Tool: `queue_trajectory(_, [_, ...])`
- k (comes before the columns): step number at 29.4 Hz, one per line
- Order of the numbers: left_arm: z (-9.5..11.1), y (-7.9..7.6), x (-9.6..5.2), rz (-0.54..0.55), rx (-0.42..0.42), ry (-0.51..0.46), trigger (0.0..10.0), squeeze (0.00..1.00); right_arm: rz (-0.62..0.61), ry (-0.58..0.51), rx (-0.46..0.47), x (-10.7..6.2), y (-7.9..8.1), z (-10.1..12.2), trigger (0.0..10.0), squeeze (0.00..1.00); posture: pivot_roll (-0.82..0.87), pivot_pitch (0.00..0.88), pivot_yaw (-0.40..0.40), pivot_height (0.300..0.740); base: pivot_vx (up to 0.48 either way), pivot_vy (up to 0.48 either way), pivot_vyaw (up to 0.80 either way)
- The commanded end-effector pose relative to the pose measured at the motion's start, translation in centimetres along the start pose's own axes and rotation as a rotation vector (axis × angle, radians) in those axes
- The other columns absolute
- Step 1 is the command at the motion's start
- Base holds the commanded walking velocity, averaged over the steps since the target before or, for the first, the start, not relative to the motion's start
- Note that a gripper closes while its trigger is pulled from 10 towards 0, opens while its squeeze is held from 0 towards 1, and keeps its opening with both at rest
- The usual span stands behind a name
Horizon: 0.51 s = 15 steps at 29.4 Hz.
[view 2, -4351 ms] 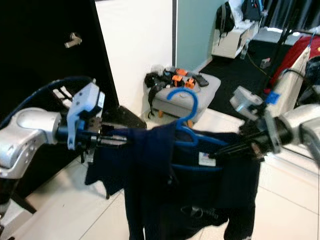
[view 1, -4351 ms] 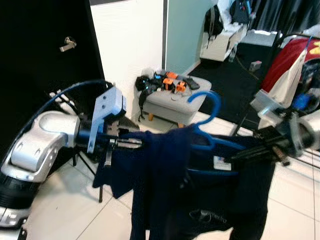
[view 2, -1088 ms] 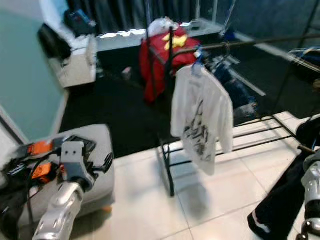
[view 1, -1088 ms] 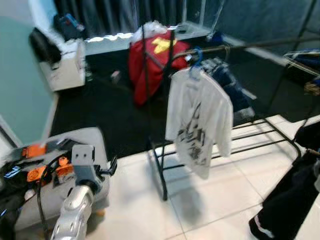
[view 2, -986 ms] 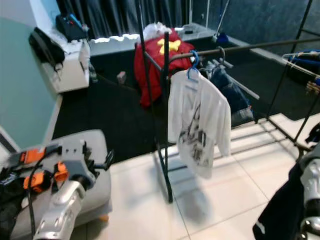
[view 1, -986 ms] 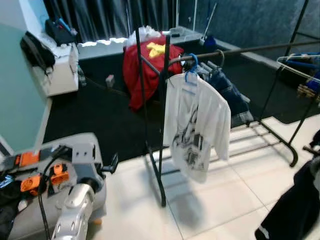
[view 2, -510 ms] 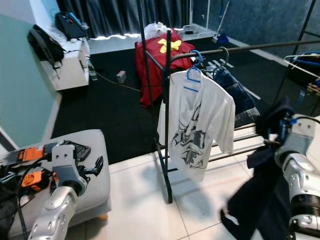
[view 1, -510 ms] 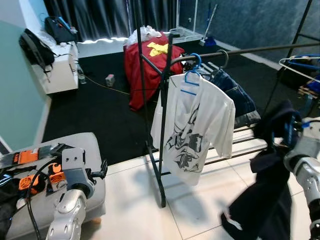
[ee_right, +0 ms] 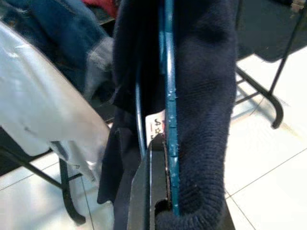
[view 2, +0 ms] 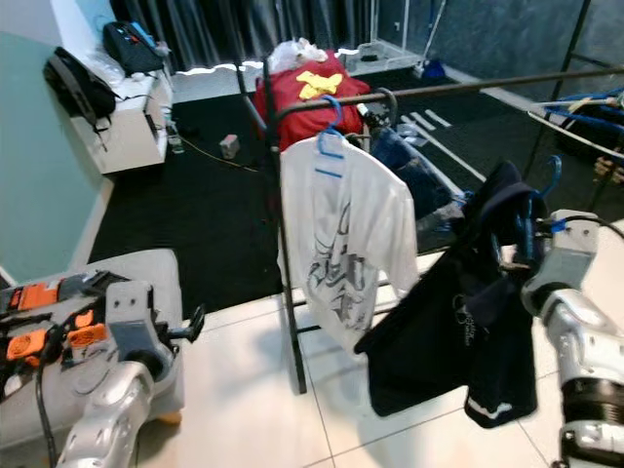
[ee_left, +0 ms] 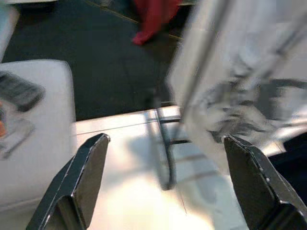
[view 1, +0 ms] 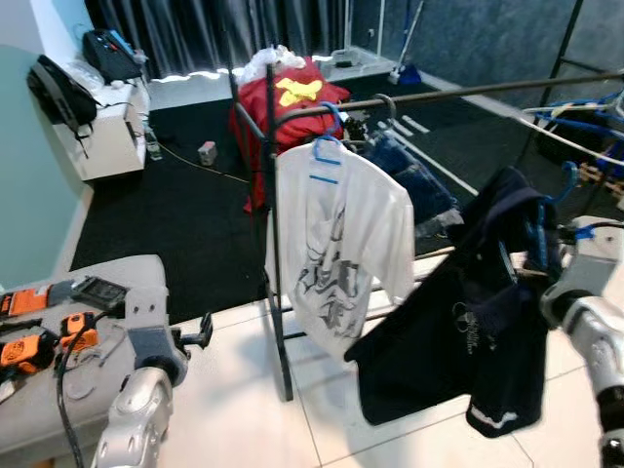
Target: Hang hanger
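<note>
Two silver arms frame the scene. Nearest, the left end effector (ee_left: 163, 187) hangs low over the glossy white tiled floor (view 1: 244, 409), its flat black fingers (ee_left: 79, 184) spread wide with nothing between them, beside a padded grey ottoman (view 1: 58, 409) strewn with orange-and-black gadgets (view 1: 19, 349). On the right, the right end effector (ee_right: 160, 191) is pinched on the thin blue plastic hanger (ee_right: 169, 96), which carries a soft, knitted dark navy garment (view 1: 468, 322) drooping in heavy folds; the hanger's curved hook (view 1: 568, 182) rises just above the cloth, near but seemingly not on the rail, though blur makes that hard to judge. Farther back, a slender black metal clothes rack (view 1: 276, 292) holds a limp white printed T-shirt (view 1: 336, 249) on another blue hanger, with blue denim (view 1: 414, 180) behind it. Beyond, a rumpled red cloth (view 1: 283, 97) drapes over a heap behind the rack on dark carpet (view 1: 166, 214).
</note>
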State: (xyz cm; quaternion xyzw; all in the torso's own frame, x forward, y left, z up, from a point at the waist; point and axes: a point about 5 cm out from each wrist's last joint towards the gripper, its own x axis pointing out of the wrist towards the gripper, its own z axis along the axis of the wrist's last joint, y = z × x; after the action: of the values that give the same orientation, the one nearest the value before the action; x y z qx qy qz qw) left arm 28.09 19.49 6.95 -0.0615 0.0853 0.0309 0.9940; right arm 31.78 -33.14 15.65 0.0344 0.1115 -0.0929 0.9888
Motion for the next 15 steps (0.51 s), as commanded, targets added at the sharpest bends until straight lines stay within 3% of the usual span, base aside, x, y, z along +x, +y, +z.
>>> queue_trajectory(1, [0.2, 0.2, 0.1, 0.003, 0.001, -0.001, 10.0, 0.00, 0.014, -0.087, 0.003, 0.0, 0.3, 1.8, 10.0, 0.00, -0.22, 0.000, 0.055, 0.740, 0.000, -0.435, 0.00])
queue_trajectory(4, [0.3, 0.1, 0.1, -0.007, 0.004, 0.001, 10.0, 0.00, 0.079, -0.099, -0.042, 0.0, 1.4, 1.4, 10.0, 0.00, -0.22, 0.000, 0.057, 0.740, 0.000, -0.435, 0.00])
queue_trajectory(9, [0.4, 0.0, 0.1, -0.011, 0.005, -0.001, 10.0, 0.00, 0.169, -0.079, 0.038, -0.4, 2.2, 0.7, 10.0, 0.00, -0.21, 0.000, 0.056, 0.740, 0.000, -0.433, 0.00])
queue_trajectory(10, [0.5, -0.1, 0.1, -0.012, 0.005, -0.002, 10.0, 0.00, 0.176, -0.079, 0.080, -0.5, 2.2, 0.7, 10.0, 0.00, -0.21, 0.000, 0.056, 0.740, 0.000, -0.435, 0.80])
queue_trajectory(15, [0.6, 0.0, 0.1, -0.016, 0.005, 0.000, 10.0, 0.00, 0.201, -0.089, 0.078, -0.8, 2.0, 1.1, 10.0, 0.00, -0.21, 0.000, 0.061, 0.740, 0.000, -0.433, 0.80])
